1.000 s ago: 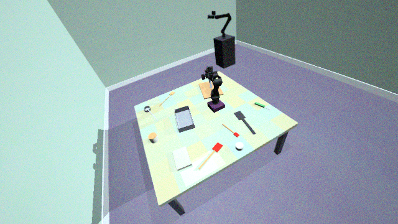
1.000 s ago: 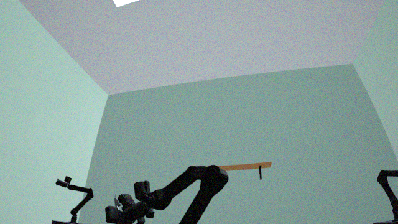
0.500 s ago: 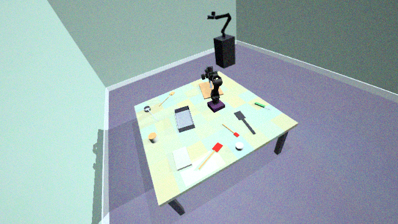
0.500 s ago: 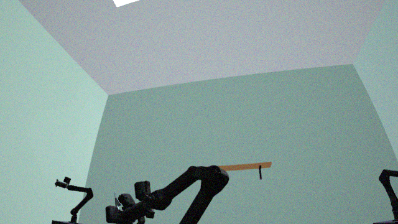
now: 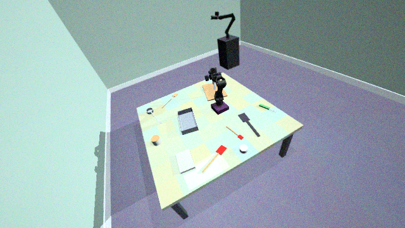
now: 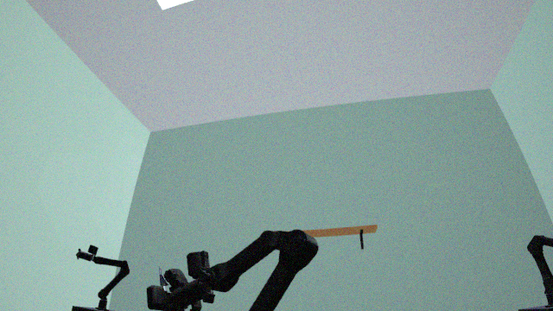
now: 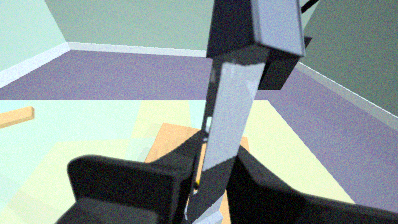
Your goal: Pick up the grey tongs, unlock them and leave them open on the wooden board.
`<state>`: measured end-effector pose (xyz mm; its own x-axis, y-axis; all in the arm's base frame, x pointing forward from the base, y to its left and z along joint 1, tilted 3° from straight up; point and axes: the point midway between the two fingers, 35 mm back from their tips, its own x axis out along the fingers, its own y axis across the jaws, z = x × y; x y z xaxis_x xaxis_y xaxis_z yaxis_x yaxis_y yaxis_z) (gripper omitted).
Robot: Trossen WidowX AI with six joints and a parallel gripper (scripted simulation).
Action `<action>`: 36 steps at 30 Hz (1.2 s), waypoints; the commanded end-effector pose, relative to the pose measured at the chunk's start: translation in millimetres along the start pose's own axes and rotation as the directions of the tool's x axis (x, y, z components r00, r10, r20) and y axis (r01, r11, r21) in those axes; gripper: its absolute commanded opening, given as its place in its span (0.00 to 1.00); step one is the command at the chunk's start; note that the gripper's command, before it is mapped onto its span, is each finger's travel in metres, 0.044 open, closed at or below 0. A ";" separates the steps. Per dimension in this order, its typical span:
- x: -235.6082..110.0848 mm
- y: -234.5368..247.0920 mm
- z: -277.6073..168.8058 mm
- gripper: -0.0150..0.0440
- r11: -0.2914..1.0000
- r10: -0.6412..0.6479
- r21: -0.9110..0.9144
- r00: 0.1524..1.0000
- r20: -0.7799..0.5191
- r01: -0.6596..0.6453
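The grey tongs (image 7: 232, 110) are held between the fingers of my gripper (image 7: 213, 137) (image 5: 214, 79). In the wrist view they run up and slightly right from the fingers to a large dark and blue-grey block end, with a second dark block beside it. Whether their arms are locked or unlocked, I cannot tell. The gripper is shut on them, above the wooden board (image 5: 209, 95) (image 7: 164, 141), and the wrist view looks out nearly level across the table. In the exterior view only a pale sliver of the tongs (image 6: 161, 276) shows. The roasting tin (image 5: 193, 130) holds no tongs.
The arm's purple base (image 5: 219, 108) stands in front of the board and to the right of the tin in the top view. A wooden spoon (image 5: 169, 101), a ladle (image 5: 150, 111), a dark spatula (image 5: 251, 125), a green-handled tool (image 5: 264, 106) and an orange-topped jar (image 5: 155, 139) lie or stand around. A wall shelf (image 6: 341, 231) shows behind the arm.
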<state>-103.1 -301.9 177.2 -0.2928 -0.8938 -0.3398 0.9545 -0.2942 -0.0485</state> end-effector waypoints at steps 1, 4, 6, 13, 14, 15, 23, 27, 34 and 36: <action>0.1 0.4 1.3 0.00 1.000 0.003 -0.004 1.000 0.004 -0.003; 2.9 0.3 0.5 0.00 1.000 0.003 -0.003 1.000 -0.021 -0.003; 6.2 0.3 -0.5 0.00 1.000 0.004 -0.001 0.999 -0.051 -0.004; 18.5 0.0 -5.1 0.00 1.000 0.006 0.005 0.985 -0.171 -0.005; 20.1 0.0 -5.8 0.00 1.000 0.006 0.005 0.982 -0.188 -0.005; 21.7 -0.1 -6.5 0.00 1.000 0.006 0.006 0.979 -0.205 -0.005; 33.2 -0.2 -13.2 0.00 1.000 0.008 0.010 0.941 -0.337 -0.005; 38.1 -0.2 -16.9 0.00 1.000 0.009 0.012 0.916 -0.402 -0.004; 45.3 -0.2 -23.6 0.00 1.000 0.010 0.013 0.860 -0.509 -0.003; 47.0 -0.2 -25.5 0.00 1.000 0.010 0.014 0.842 -0.539 -0.003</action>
<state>-113.9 -331.8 138.3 -0.2137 -0.6114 -0.7619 0.9562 -0.2905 -0.0352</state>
